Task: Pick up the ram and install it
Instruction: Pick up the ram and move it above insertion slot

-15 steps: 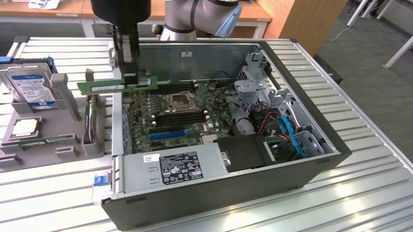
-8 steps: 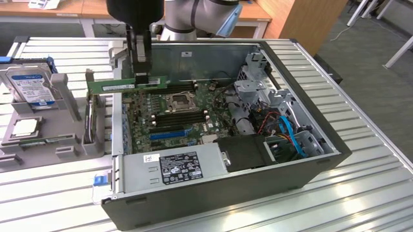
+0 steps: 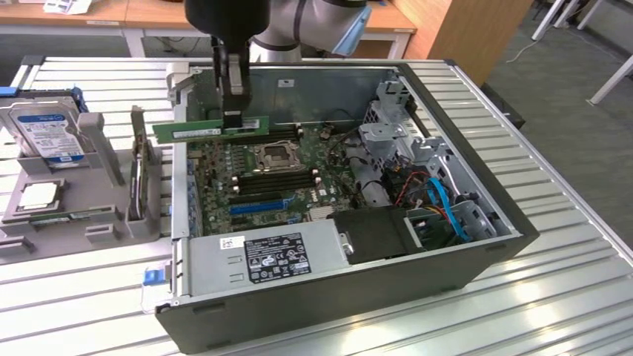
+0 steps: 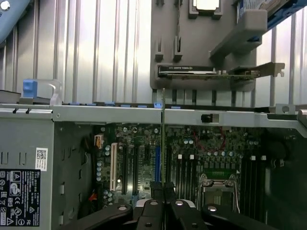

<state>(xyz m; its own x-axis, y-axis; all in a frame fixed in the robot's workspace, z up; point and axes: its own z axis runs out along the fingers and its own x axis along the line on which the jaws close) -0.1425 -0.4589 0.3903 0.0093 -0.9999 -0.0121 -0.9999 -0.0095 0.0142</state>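
Step in hand: transfer to the slot. You have the pick done; the seating is not yet done.
Gripper: closed down to a narrow gap, clamping the ram by its upper edge, off-centre toward the exterior view's right.
Ram position: held on edge and roughly level, high over the open computer case's edge on the parts-tray side, one end sticking out past it.
Wrist check: the ram reads as a thin edge-on line running out from the fingertips.
Contact: it appears to hang clear of the board; which of the memory slots it is to go into cannot be told.
Next move calls for: in my judgement, lining the lower edge up parallel with one slot and centred along it, then pressing straight down.
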